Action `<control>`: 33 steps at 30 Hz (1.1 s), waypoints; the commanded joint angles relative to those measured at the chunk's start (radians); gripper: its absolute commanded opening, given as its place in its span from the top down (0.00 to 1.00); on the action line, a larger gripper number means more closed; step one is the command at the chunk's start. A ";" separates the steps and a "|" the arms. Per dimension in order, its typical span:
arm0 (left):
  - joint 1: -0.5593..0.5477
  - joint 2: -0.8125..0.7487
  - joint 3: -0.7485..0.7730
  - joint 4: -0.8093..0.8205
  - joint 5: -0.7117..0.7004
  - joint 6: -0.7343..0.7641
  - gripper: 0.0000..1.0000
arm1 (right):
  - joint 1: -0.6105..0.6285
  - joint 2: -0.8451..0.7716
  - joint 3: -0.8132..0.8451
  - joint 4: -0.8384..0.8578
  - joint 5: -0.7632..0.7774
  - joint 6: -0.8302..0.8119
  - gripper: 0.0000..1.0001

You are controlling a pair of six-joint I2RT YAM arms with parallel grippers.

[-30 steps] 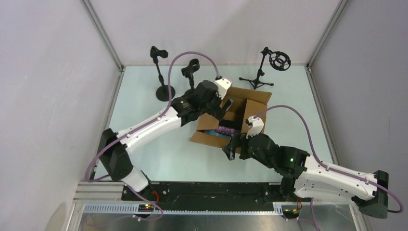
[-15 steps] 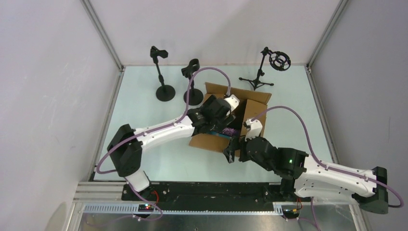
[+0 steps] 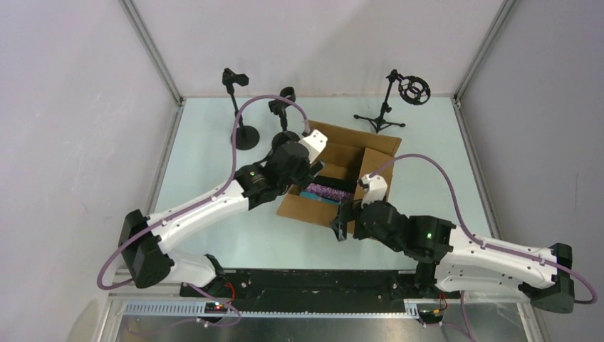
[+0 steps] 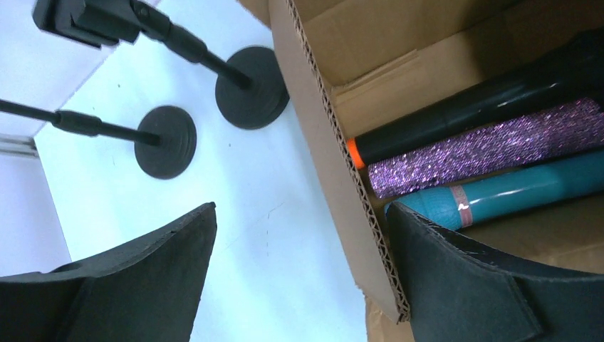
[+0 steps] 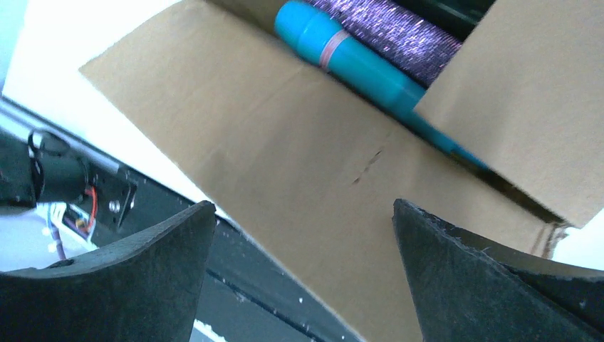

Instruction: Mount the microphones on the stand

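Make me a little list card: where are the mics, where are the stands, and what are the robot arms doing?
Mics: black microphone, purple glitter microphone, blue microphone, side by side in the cardboard box
Stands: round-base stands, tripod stand, no mic on any
Left end effector: open, over the box's edge
Right end effector: open, at the box's near flap

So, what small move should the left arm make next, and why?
Probably close the open left gripper on the cardboard box wall, to grip it. Its fingers straddle that wall, all three microphones lie inside, and the stand clips are empty.
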 commanded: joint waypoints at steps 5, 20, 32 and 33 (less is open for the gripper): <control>0.098 -0.068 -0.107 0.000 0.091 -0.030 0.22 | -0.197 0.067 0.056 0.104 -0.102 -0.078 0.08; 0.237 -0.233 -0.118 -0.109 0.295 -0.126 1.00 | -0.114 0.408 0.147 0.244 -0.149 -0.106 0.19; 0.288 -0.376 -0.191 -0.266 0.401 -0.192 1.00 | -0.020 0.570 0.337 0.255 -0.139 -0.146 0.18; 0.293 -0.374 -0.193 -0.266 0.405 -0.195 1.00 | -0.017 0.580 0.342 0.254 -0.136 -0.135 0.18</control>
